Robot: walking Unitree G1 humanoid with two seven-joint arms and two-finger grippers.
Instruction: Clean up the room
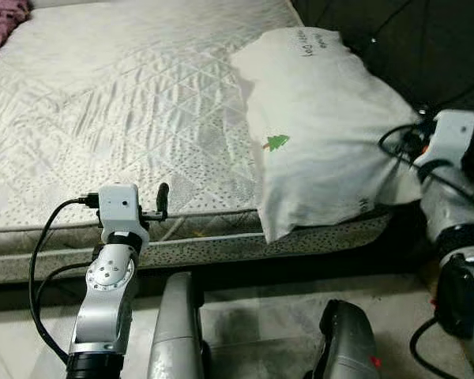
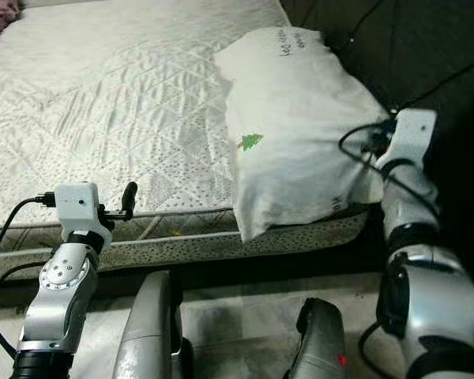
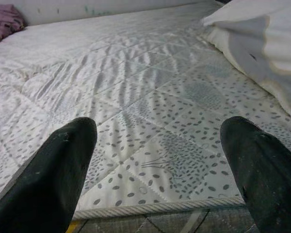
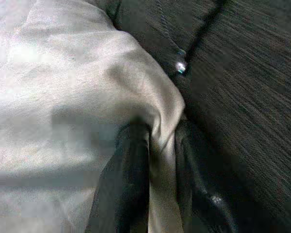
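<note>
A white pillow (image 1: 324, 126) with a small green tree print lies on the bed's right end, its lower corner hanging over the mattress edge. My right gripper (image 4: 160, 160) is shut on the pillow's right edge, and the cloth is pinched between the two black fingers (image 4: 131, 184). That arm's white wrist (image 1: 452, 136) sits against the pillow's right side. My left gripper (image 3: 157, 170) is open at the mattress's front edge, with nothing between its fingers (image 3: 53, 170). The left wrist (image 1: 120, 207) is raised in front of the bed.
The quilted white mattress (image 1: 126, 103) spreads across the view, with a purple cloth (image 1: 1, 20) at its far left corner. A dark wall or headboard (image 1: 403, 39) with a cable stands right of the pillow. Pale floor (image 1: 261, 316) and my legs lie below.
</note>
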